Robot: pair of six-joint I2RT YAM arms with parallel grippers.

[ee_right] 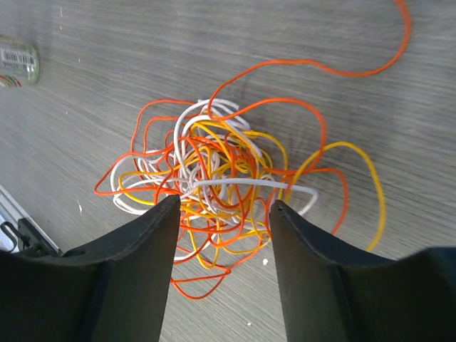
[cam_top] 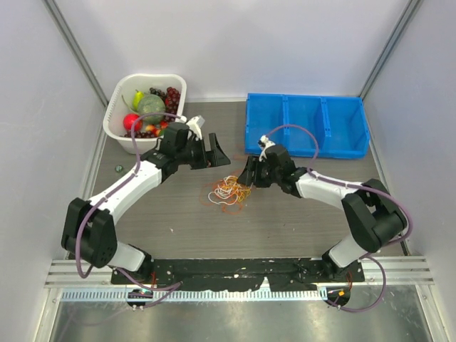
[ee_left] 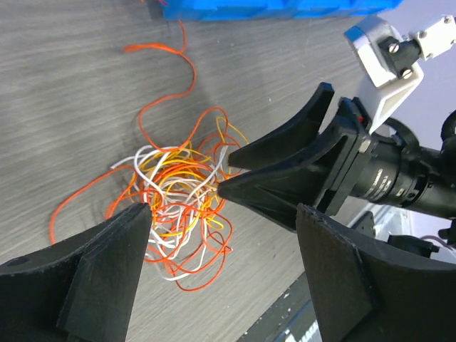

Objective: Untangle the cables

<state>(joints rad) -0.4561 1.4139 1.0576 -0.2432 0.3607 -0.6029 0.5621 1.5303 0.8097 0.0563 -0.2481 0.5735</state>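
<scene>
The cables (cam_top: 229,191) form one loose, loopy tangle of thin, floppy strands in orange, white and yellow, lying near the middle of the table (cam_top: 299,221), a grey surface with a wood-grain texture. In the left wrist view, one long orange strand trails out of the tangle toward 12 o'clock.

In the top view, the right gripper (ee_right: 224,206) sits at about 1 o'clock from the tangle. Its two black, wedge-shaped fingers are spread apart, with their tips over the far right edge of the loops. They grasp nothing, and it cannot be told whether they touch the strands. The left gripper (ee_left: 222,214) is at about 11 o'clock from the tangle, with its two fingers spread wide and nothing between them.

There are two containers at the far side of the table.
- **White basket:** A perforated white plastic basket (cam_top: 117,107) at about 10 o'clock holds fruit: dark grapes, a round green piece and a red piece.
- **Blue tray:** A rectangular blue plastic tray (cam_top: 306,149) at about 1 o'clock is divided into three compartments set side by side.

In the right wrist view, one small labelled cylinder (ee_right: 14,64) lies on the table at 10 o'clock from the tangle.
</scene>
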